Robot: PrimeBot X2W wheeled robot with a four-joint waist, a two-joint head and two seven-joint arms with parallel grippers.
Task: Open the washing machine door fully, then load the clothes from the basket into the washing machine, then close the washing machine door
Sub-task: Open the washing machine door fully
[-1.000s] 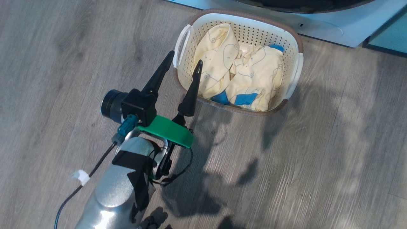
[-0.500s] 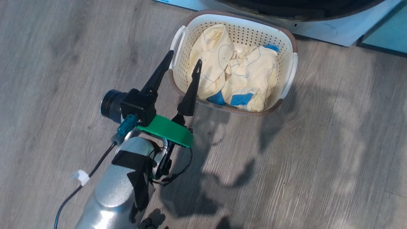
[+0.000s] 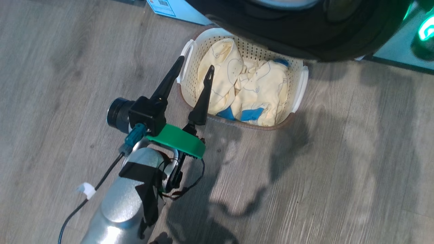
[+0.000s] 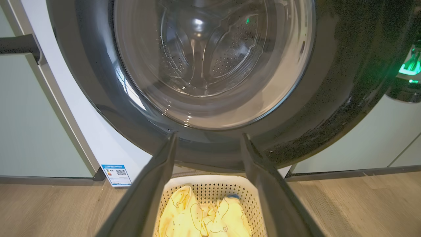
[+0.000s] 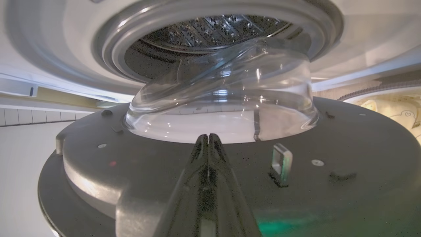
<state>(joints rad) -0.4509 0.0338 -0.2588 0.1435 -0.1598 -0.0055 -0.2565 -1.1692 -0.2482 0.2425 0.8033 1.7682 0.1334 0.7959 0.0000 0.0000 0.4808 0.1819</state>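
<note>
Zero clothes (image 3: 261,91) loaded so far, all sit in the basket (image 3: 301,88). The washing machine door (image 3: 305,34) hangs partway open above the basket, right gripper (image 5: 208,136) pinched shut, empty, facing its inner side. Left gripper (image 3: 196,62) gapes wide beside the basket.

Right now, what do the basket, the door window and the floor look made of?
Basket: cream plastic, matte, judging by its moulded perforated walls.
Door window: clear glossy glass, or possibly clear plastic; it shows sharp highlights and the drum through it.
Floor: grey wood-look planks, matte, grain visible; maybe laminate.
</note>
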